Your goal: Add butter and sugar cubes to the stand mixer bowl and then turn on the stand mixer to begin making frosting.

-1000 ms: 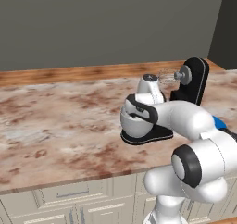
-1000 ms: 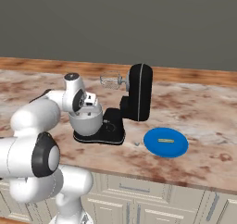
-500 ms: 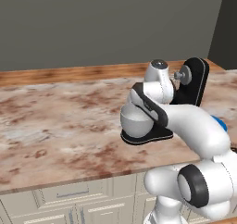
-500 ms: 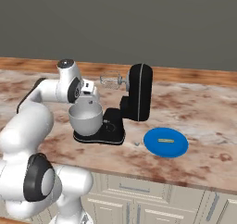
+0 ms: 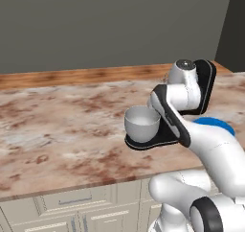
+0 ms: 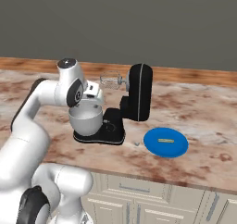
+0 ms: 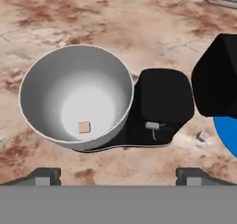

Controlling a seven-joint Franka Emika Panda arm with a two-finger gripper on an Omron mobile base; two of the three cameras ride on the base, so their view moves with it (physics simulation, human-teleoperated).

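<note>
My gripper (image 7: 118, 174) hangs with its tips spread wide and nothing between them, right above the stand mixer bowl (image 7: 76, 100). Straight below me the bowl sits on the oval base of the stand mixer (image 6: 132, 102), and a single small tan cube (image 7: 84, 127), a sugar cube by the look of it, lies on its bottom; nothing else in there. So I judge the sugar step done or partly done, butter not yet in. Out past the mixer column, on the counter (image 6: 199, 112), is a blue plate (image 6: 165, 142) with a thin yellowish stick (image 6: 165, 140) on it, probably the butter. Next move calls for swinging over the mixer to that plate, coming down and closing across the stick's narrow side. A small pale bit (image 7: 202, 136) lies near the plate; can't tell what.
</note>
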